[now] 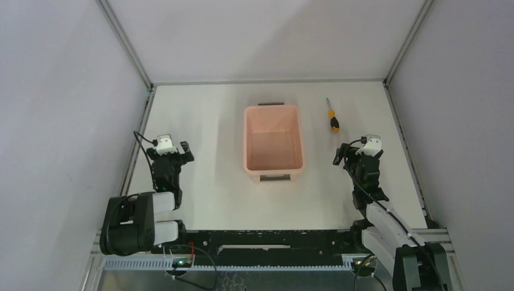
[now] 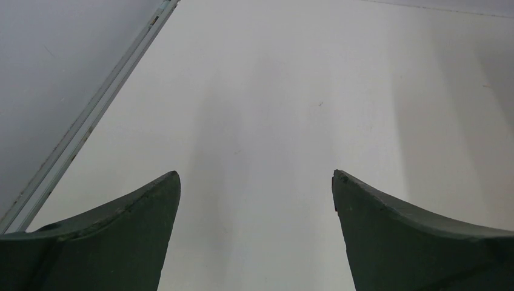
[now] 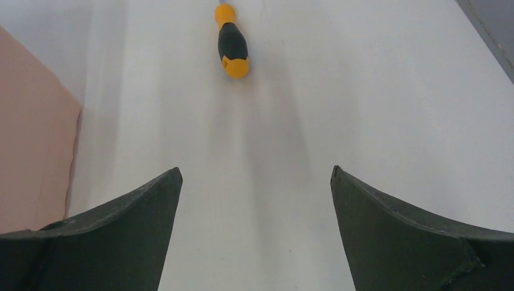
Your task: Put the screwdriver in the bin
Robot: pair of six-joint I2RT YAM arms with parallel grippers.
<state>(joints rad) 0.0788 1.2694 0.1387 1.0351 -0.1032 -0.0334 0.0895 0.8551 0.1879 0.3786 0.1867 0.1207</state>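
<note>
The pale pink bin point(image 1: 273, 124) sits in the middle of the table with dark handles at its near and far ends, and it looks empty. Right of it lies the small screwdriver point(image 1: 332, 116), orange-yellow and black handle toward me, thin shaft pointing away. My right gripper point(image 1: 353, 154) stands open just short of the handle. In the right wrist view the screwdriver point(image 3: 232, 41) lies ahead of the open right gripper point(image 3: 256, 171), and the bin point(image 3: 30, 139) wall fills the left edge. My left gripper point(image 1: 174, 151) is open over bare table, left of the bin; the left gripper point(image 2: 256, 174) holds nothing.
White enclosure walls with metal frame rails point(image 1: 136, 145) border the table on the left, right and back. In the left wrist view a rail point(image 2: 91, 115) runs along the table's left edge. Both arm bases stand at the near edge.
</note>
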